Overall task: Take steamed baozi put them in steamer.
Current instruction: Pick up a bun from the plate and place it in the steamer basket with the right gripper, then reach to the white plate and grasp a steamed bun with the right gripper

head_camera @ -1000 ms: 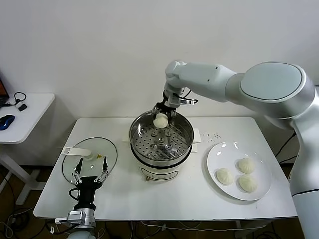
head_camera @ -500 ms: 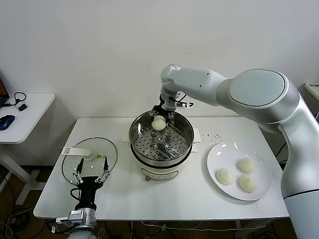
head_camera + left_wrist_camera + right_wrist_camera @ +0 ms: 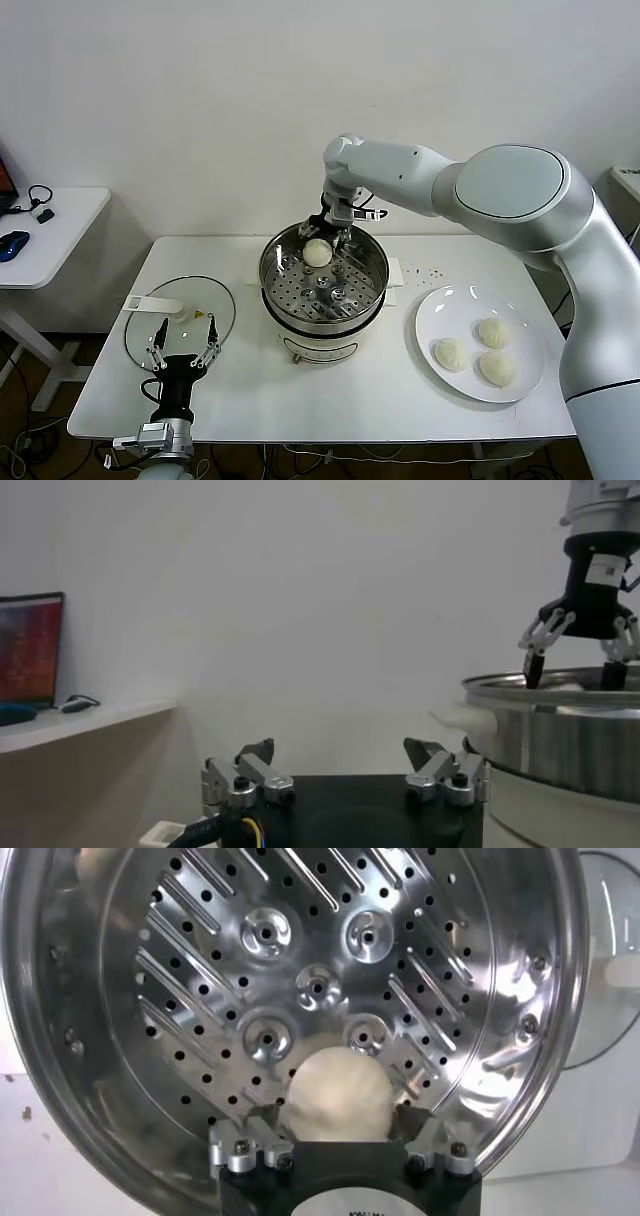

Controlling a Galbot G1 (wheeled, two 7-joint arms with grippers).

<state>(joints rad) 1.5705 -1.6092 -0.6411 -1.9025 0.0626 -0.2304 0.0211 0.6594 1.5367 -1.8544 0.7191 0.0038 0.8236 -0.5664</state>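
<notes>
While you watch the white table (image 3: 250, 400), note that the big right arm reaches over its far side and hangs above the steamer (image 3: 323, 300), which sits at the table's centre. Your plate (image 3: 440, 318) lies at three o'clock from the steamer and holds three buns (image 3: 495, 332), apart from one another and untouched. At nine o'clock from the steamer rests the glass lid (image 3: 215, 300), with the left gripper (image 3: 181, 343) parked just in front of it, jaws spread and holding nothing. Now the change: a second ago the right gripper (image 3: 335, 224) carried the fourth bun pinched above the steamer's far rim; since then the arm has dipped lower and the jaws have sprung apart. In the right wrist view that bun (image 3: 336, 1095) sits on the perforated tray (image 3: 420, 978) between the two fingers (image 3: 250, 1148), which stand clear of its sides rather than pressing it. In the head view it rests at about twelve o'clock inside the steamer, near the far wall. You can fairly judge the first bun delivered. What follows is likely a straight lift clear of the rim, then a swing toward the plate for the next one; watch that the fingers do not nudge the bun on the way up.
</notes>
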